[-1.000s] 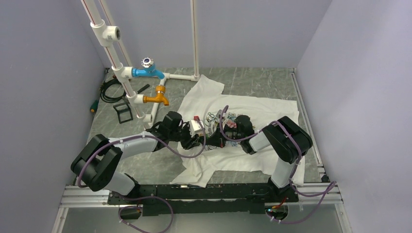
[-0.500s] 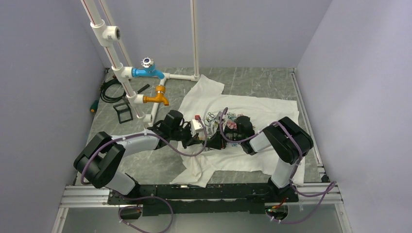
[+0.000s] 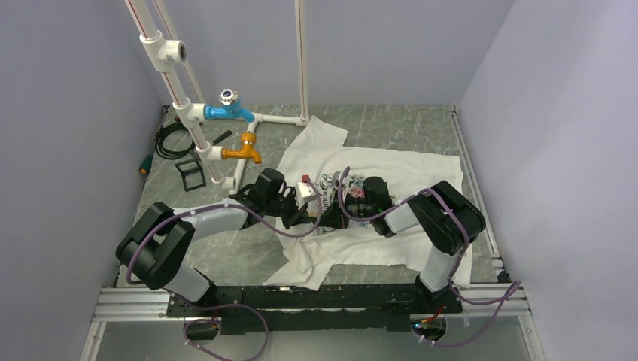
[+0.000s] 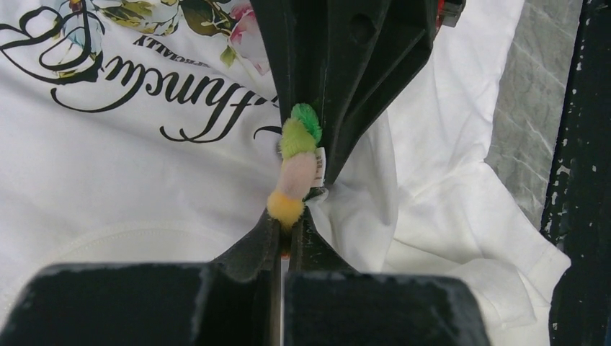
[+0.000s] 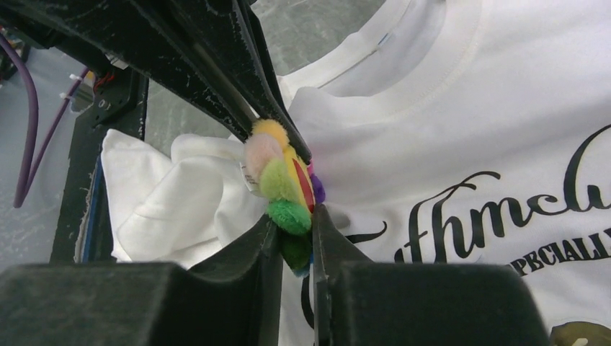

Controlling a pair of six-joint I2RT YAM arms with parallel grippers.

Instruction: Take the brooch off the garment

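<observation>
The garment [image 3: 410, 177], a white T-shirt with floral print and black cursive lettering, lies spread on the table; it also shows in the left wrist view [image 4: 108, 180] and the right wrist view [image 5: 468, 108]. The brooch [image 4: 297, 169], a small fuzzy multicoloured pin, stands up from a bunched fold of cloth. My left gripper [image 4: 287, 225] is shut on its yellow end. My right gripper [image 5: 295, 249] is shut on its green end [image 5: 282, 180]. The two grippers meet tip to tip over the shirt's chest, left gripper [image 3: 308, 219] and right gripper [image 3: 340, 216]. The top view hides the brooch between them.
A white pipe frame [image 3: 197, 128] with a blue tap [image 3: 226, 111] and an orange tap [image 3: 242, 153] stands at the back left. Black cables [image 3: 171, 143] and a small black frame [image 3: 192, 174] lie beside it. Pale lilac walls enclose the table on three sides.
The left arm's wrist has shifted slightly away from me and to the right. The left gripper has closed at the brooch; the shirt is pulled up a little there.
</observation>
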